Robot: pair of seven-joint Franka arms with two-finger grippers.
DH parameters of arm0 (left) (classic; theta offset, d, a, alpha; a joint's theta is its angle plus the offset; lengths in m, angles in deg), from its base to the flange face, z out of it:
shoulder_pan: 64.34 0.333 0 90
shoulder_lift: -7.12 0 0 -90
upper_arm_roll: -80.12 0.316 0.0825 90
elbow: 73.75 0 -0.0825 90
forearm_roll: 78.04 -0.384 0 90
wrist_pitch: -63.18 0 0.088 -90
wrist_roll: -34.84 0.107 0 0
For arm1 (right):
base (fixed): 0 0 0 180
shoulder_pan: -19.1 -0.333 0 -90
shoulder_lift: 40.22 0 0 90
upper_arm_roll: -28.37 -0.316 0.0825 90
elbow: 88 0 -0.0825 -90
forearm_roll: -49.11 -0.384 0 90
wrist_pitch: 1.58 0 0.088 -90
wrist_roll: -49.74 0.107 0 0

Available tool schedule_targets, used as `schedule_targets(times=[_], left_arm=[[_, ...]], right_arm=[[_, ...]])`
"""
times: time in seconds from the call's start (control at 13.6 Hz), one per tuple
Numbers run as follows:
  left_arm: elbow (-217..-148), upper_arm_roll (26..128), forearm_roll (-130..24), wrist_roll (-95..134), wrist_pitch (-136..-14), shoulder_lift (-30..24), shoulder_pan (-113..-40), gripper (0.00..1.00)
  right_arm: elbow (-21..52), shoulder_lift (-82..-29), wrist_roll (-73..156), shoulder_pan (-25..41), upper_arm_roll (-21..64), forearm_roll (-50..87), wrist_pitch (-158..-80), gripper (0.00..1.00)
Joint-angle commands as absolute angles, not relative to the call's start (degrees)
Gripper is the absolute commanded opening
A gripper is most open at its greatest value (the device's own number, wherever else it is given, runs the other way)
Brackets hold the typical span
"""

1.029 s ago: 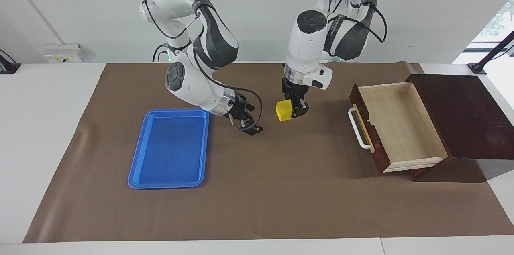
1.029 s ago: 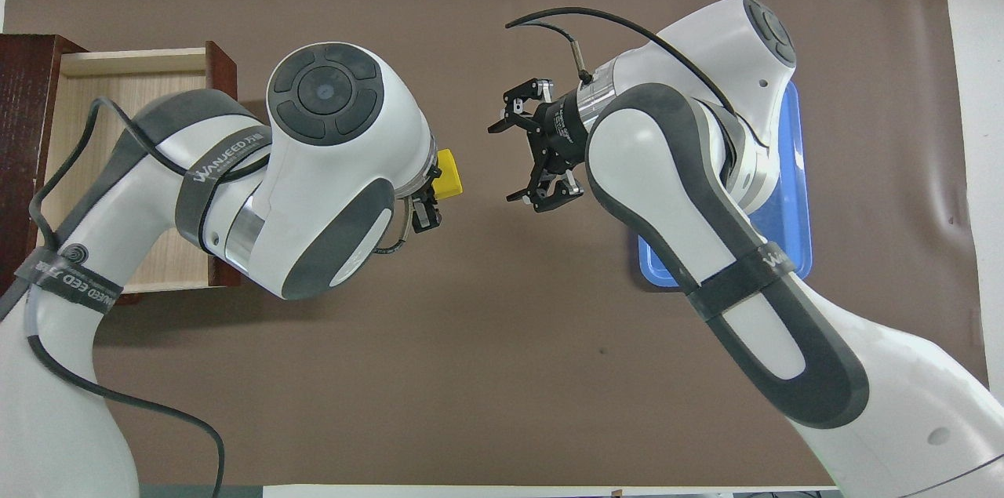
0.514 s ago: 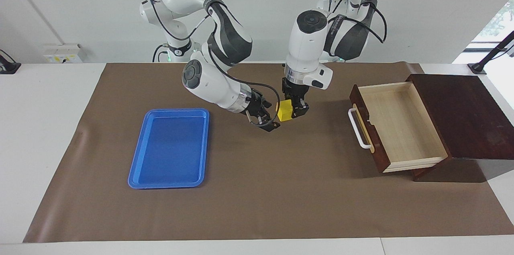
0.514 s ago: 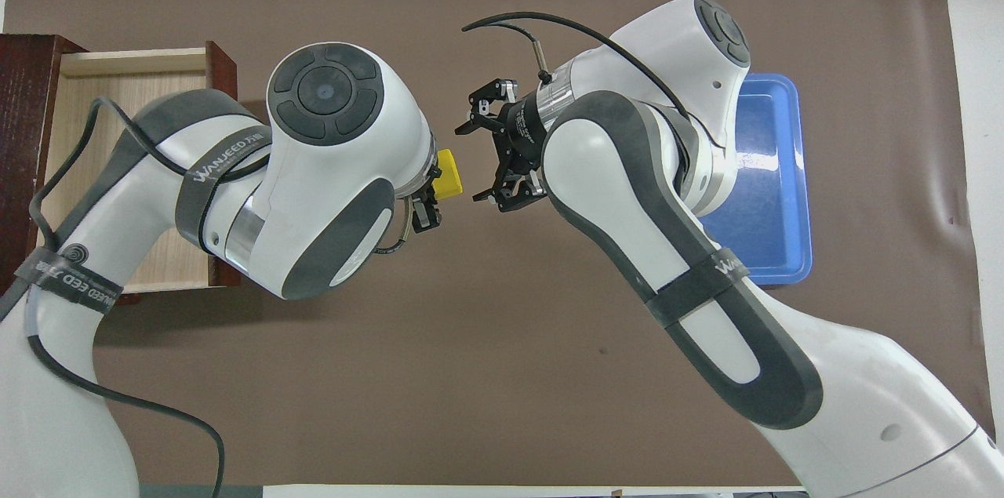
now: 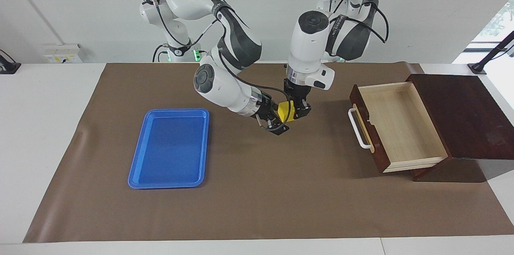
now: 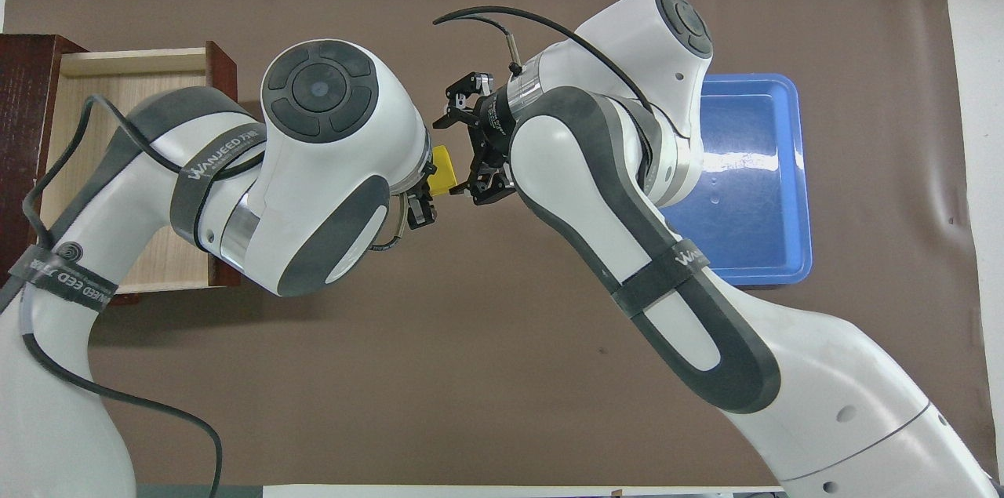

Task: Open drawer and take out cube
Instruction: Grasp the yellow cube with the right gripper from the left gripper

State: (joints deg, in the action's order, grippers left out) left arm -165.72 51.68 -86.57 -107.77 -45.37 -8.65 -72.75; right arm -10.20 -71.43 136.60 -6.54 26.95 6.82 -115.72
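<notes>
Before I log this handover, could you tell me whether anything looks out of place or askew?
Nothing stands out. The drawer is pulled open and empty, the blue tray lies flat on the mat, and the left claw holds the cube above the mat while the open right claw closes in on it.

drawer [image 5: 401, 126]: you'll find it pulled out of its cabinet [image 5: 466, 114] at the left arm's end of the table.
tray [image 5: 170, 148]: it lies on the mat [image 5: 281, 198] toward the right arm's end.
cube [image 5: 285, 111]: you see it up over the mat between tray and drawer, in the left gripper [image 5: 299, 111].
right gripper [image 5: 277, 120]: it sits just beside the cube.
</notes>
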Motion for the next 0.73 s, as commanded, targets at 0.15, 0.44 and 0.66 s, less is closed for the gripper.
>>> schedule_targets(times=[0.15, 0.44, 0.66], left_arm=[[-167.27, 51.55, -86.75, -108.43, -46.41, -7.38, -72.43, 0.0], [-167.27, 51.47, -86.75, -108.43, -46.41, -7.38, -72.34, 0.0], [-167.27, 51.47, -86.75, -108.43, -46.41, -7.38, -72.25, 0.0]], right_arm=[[-12.06, -72.3, 139.3, -7.17, 27.14, 8.24, -114.96, 0.91], [-11.98, -72.3, 139.3, -7.26, 27.14, 8.59, -114.87, 0.59], [-11.8, -72.22, 138.95, -7.09, 27.05, 8.59, -114.79, 0.17]])
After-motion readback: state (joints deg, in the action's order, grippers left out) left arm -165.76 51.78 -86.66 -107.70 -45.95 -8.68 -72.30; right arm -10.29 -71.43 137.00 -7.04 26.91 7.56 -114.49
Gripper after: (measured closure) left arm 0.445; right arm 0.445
